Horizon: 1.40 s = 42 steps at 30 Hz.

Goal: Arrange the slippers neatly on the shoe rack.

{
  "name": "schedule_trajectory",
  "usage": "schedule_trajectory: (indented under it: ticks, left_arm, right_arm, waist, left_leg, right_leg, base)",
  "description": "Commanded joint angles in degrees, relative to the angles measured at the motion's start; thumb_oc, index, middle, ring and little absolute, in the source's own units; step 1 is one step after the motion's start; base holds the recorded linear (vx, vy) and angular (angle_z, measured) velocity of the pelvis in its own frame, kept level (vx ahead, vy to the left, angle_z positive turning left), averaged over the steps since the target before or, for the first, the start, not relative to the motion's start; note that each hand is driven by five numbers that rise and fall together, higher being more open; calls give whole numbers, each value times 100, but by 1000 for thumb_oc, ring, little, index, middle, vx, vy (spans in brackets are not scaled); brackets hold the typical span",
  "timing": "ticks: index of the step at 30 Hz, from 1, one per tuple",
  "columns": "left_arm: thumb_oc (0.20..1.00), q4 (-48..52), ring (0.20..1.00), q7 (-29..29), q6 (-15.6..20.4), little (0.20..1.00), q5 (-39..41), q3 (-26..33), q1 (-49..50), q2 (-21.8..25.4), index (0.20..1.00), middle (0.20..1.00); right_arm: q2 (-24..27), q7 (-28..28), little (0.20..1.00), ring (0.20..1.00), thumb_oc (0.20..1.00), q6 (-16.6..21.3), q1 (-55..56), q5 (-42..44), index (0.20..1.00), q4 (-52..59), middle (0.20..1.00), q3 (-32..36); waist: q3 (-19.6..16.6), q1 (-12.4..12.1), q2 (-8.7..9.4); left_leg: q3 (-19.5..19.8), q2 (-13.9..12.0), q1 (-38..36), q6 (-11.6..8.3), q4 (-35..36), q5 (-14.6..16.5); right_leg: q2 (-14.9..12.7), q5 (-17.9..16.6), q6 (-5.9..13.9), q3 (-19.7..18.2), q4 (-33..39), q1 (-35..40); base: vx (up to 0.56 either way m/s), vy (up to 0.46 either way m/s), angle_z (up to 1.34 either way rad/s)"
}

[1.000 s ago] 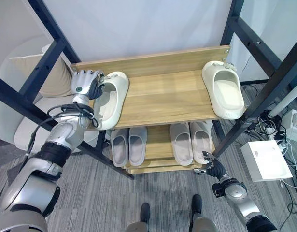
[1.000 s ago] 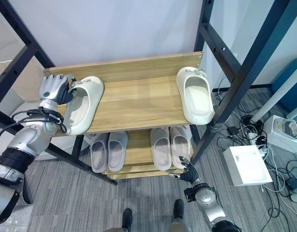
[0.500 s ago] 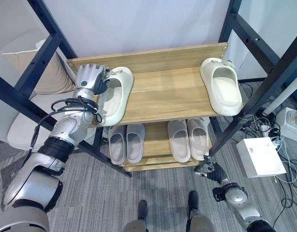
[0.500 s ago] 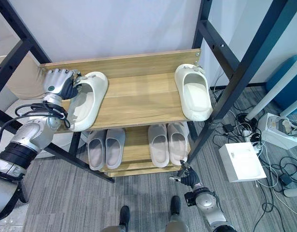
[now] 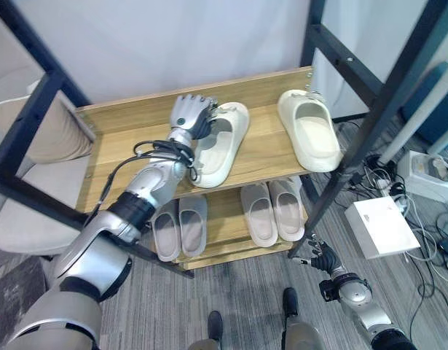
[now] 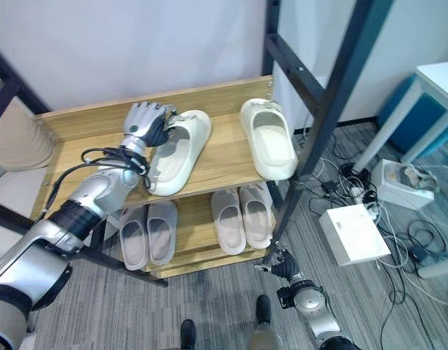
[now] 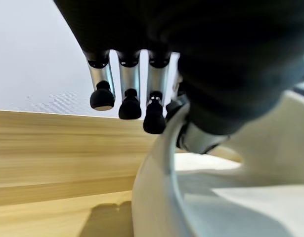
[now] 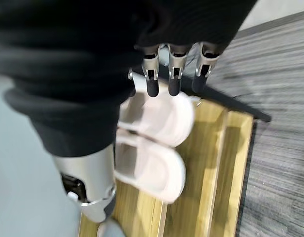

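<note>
Right now I have the cream slipper [image 5: 220, 144] lying on the top shelf [image 5: 129, 153] of the shoe rack [image 6: 202, 95], near the middle of that shelf, its toe end toward the rack's back board and its length slightly angled. My left hand [image 5: 191, 115] sits at that back end, fingers [image 7: 124, 94] curled over the slipper's rim and thumb inside the opening, so I read it as clamped on the slipper. The second cream slipper [image 5: 309, 131] lies on the same shelf toward the rack's right end, close to the first but with a strip of bare wood between them, also with its toe toward the back board.

Below the top shelf, the rack's lower shelf [image 6: 191, 251] carries two pairs of grey slippers: one pair [image 5: 178, 227] under the rack's left half, the other pair [image 5: 271, 213] under its right half, each pair side by side and touching.

My right hand [image 5: 322, 257] hangs low in front of the rack's right front corner, above the grey carpet [image 5: 231, 292], fingers loosely spread and holding nothing.

Right of the rack, a white box [image 5: 382, 226] lies on the carpet among cables [image 6: 355, 179]. Left of the rack, a beige cushion [image 5: 52, 131] shows behind a black frame bar [image 5: 30, 193].
</note>
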<state>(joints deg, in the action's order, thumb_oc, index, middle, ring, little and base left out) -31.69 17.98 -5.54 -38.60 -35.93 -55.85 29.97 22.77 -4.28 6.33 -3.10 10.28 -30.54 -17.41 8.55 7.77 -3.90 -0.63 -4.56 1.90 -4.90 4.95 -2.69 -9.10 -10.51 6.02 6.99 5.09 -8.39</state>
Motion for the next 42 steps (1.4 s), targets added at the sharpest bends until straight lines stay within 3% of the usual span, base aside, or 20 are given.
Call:
schedule_trajectory:
  ticks: [1,10,11,12,24,37,41,42]
  left_arm:
    - [200,-778,200,164,47,200,192,-10,-905,-320,200,200]
    - [200,-1344,200,215,-20,200,427,-49,-1115,-426,200,200]
    - [357,-1343,357,214,-20,357,427,-49,-1115,-425,357,357]
    - [1000,-1277,1000,207,-24,1000,404,-42,-1108,-454,1000,1000]
    - [1000,-112,1000,-54,31,1000,271,291,-962,-214,1000,1000]
    - [1000,1108,1000,-32,118,1000,278,1127,-266,357,1000,1000]
    - [1000,1824,1000,-19,348,1000,821,1653,356,425,1000,1000]
    - [1000,2280,1000,72,721,1000,1924,2184,1105,175,1000,1000]
  right_arm:
    - [215,-18,1000,1000,1000,183,-225,168,1000,430,1000,46]
    - [246,-46,1000,1000,1000,197,-157,221,1000,514,1000,94]
    - [247,-46,1000,1000,1000,197,-156,221,1000,514,1000,94]
    - [221,-51,1000,1000,1000,192,-126,206,1000,506,1000,96]
    - [54,15,1000,1000,1000,108,-56,138,1000,399,1000,169]
    - [-91,218,1000,1000,1000,-11,-32,74,1000,418,1000,89]
    - [-162,246,1000,1000,1000,-55,10,47,1000,397,1000,152]
    - [-241,266,1000,1000,1000,-85,79,46,1000,395,1000,211]
  waist:
    - [188,182,3]
    - [200,379,-37]
    - [200,378,-37]
    - [195,384,-38]
    - [123,118,-73]
    - [23,-163,-44]
    - [14,-270,-31]
    - [22,-346,-13]
  left_leg:
    - [45,-15,-333,-9,5,334]
    - [-133,-46,-372,-34,5,352]
    - [-134,-46,-372,-34,5,352]
    - [-142,-50,-388,-33,5,359]
    - [141,-18,-486,-8,5,392]
    - [303,-1,-482,-4,5,364]
    - [352,10,-467,-4,5,348]
    - [366,23,-457,-6,5,329]
  right_leg:
    - [39,812,390,94,-9,523]
    - [88,807,379,-73,-9,440]
    - [88,807,379,-74,-9,440]
    - [93,819,375,-58,-9,458]
    - [65,957,342,239,-9,792]
    - [54,979,306,412,-9,912]
    - [45,972,296,457,-9,925]
    - [29,961,284,491,-9,936]
  base:
    - [34,-31,-22]
    - [24,-26,-10]
    - [26,-25,-13]
    - [31,-20,-8]
    - [9,-6,7]
    - [-13,0,9]
    - [-10,-3,6]
    - [0,0,0]
